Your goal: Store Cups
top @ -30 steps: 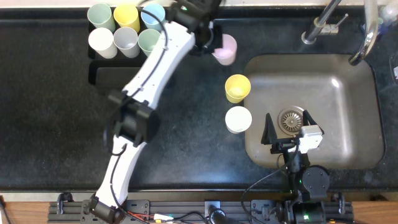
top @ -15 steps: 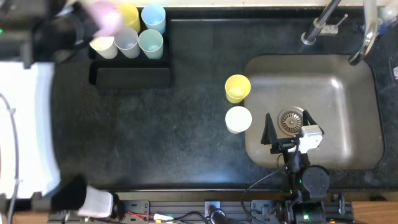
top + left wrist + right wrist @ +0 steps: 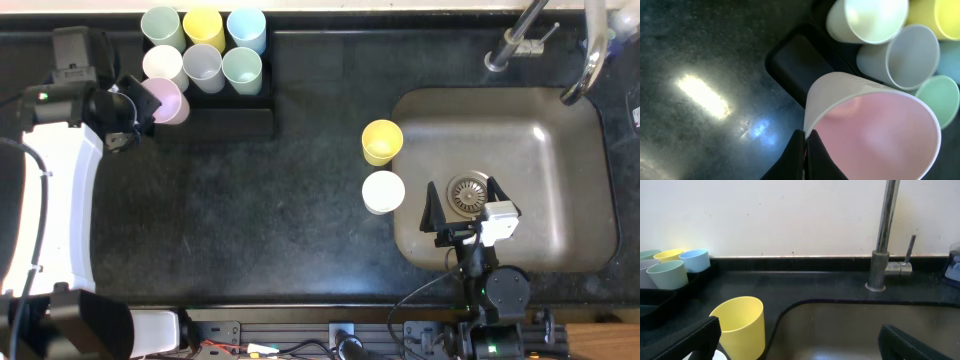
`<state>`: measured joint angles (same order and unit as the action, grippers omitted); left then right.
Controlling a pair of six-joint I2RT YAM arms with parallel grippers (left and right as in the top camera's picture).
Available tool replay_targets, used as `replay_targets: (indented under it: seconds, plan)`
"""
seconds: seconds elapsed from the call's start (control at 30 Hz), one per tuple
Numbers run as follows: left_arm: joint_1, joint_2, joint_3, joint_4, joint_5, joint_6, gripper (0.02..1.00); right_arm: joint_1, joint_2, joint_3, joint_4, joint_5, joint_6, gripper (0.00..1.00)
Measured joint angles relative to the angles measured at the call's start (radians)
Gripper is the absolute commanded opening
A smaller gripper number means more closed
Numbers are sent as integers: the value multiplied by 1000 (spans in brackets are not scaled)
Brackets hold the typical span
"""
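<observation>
Pinch on thin rim of pink cup [image 3: 875, 135] by left claw [image 3: 803, 144], likely light and dent-prone, tray [image 3: 797, 60] just beneath claw, stored cups [image 3: 895, 55] beyond; right claw [image 3: 462, 208] gaping, empty.

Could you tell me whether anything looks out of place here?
The pink cup is tilted, its rim pinched by the left gripper, by the tray. The yellow cup and white cup stand apart, beside the sink.

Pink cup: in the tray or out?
Out: the pink cup hangs tilted from the left gripper, rim pinched, above an empty slot of the tray.
</observation>
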<state>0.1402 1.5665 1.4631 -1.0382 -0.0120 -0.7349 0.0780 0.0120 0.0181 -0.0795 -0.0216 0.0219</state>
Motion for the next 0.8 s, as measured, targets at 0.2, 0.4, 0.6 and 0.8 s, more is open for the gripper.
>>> replay_targets:
  seconds: [0.2, 0.4, 0.6, 0.8]
  plan:
    - [37, 58, 0, -1, 0, -16, 36, 0, 0, 0, -1, -1, 1, 998]
    - [53, 141, 0, 17, 3, -34, 36, 0, 0, 0, 0, 0, 0, 996]
    - [52, 201, 50, 18, 10, -45, 36, 0, 0, 0, 0, 0, 0, 998]
    - [52, 230, 80, 18, 19, -45, 36, 0, 0, 0, -1, 0, 0, 998]
